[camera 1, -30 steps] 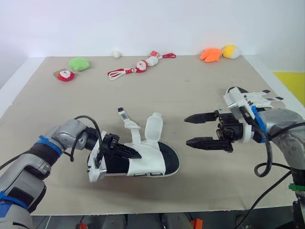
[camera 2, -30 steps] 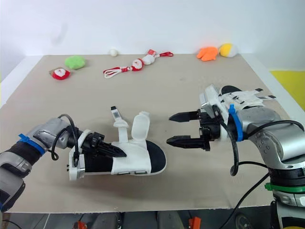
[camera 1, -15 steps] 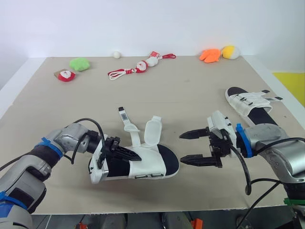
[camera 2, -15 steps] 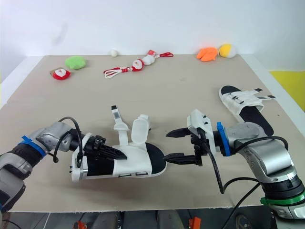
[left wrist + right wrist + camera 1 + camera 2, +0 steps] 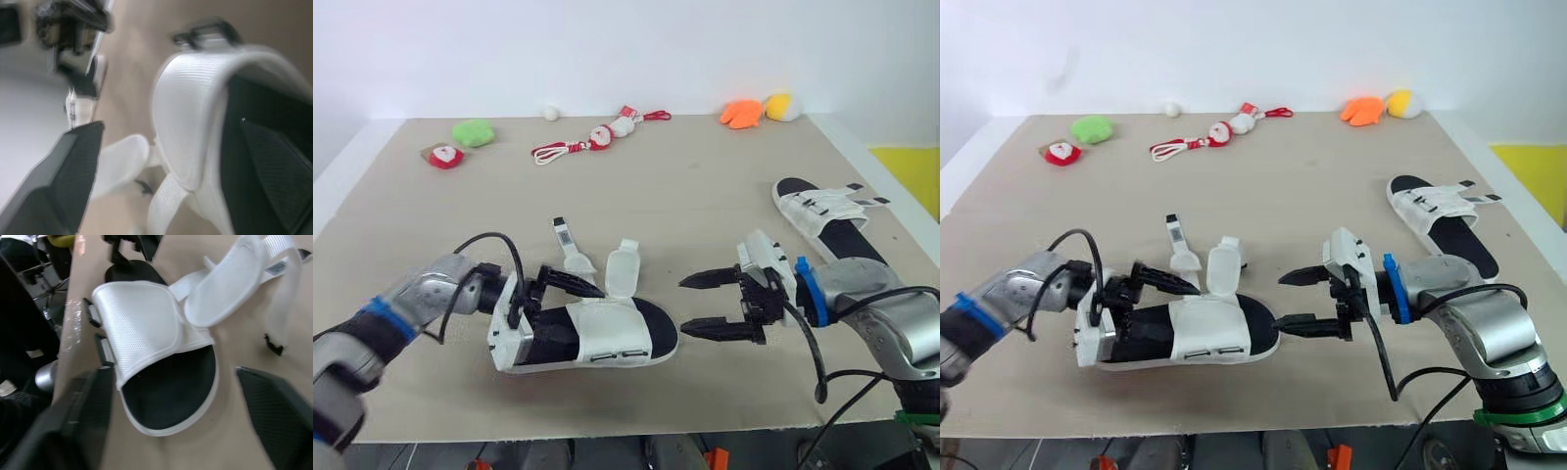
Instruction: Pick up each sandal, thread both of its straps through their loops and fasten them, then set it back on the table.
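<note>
— Fingers [image 5: 570, 282] of the left gripper [image 5: 585, 311]?
— Spread apart, nothing clamped. 1 above the white upper band of the near sandal [image 5: 617, 338], clear of it; the other under that band, over the black footbed. Heel end toward the wrist.
— Right gripper [image 5: 703, 305]?
— Released too, 2 fingers parted and pointing at the toe. Lower tip just beside the toe rim; cannot tell whether touching.
— Straps?
— Both undone, standing up from the far side: narrow strap [image 5: 565, 241] with a label, wide flap [image 5: 626, 268] next to it.
— Sandal as a whole?
— Sole down on the table [image 5: 705, 186], near the front edge, between the 2 grippers.
— Other 1?
— Far sandal [image 5: 824, 219] well apart, by the right edge beyond the right arm, straps trailing sideways.
— Further out?
— Along the back edge: green plush [image 5: 473, 132], red-and-white toy [image 5: 442, 157], red cord [image 5: 570, 147] with small figures, white ball [image 5: 551, 113], then orange toy [image 5: 741, 113] and yellow toy [image 5: 783, 106] side by side.
</note>
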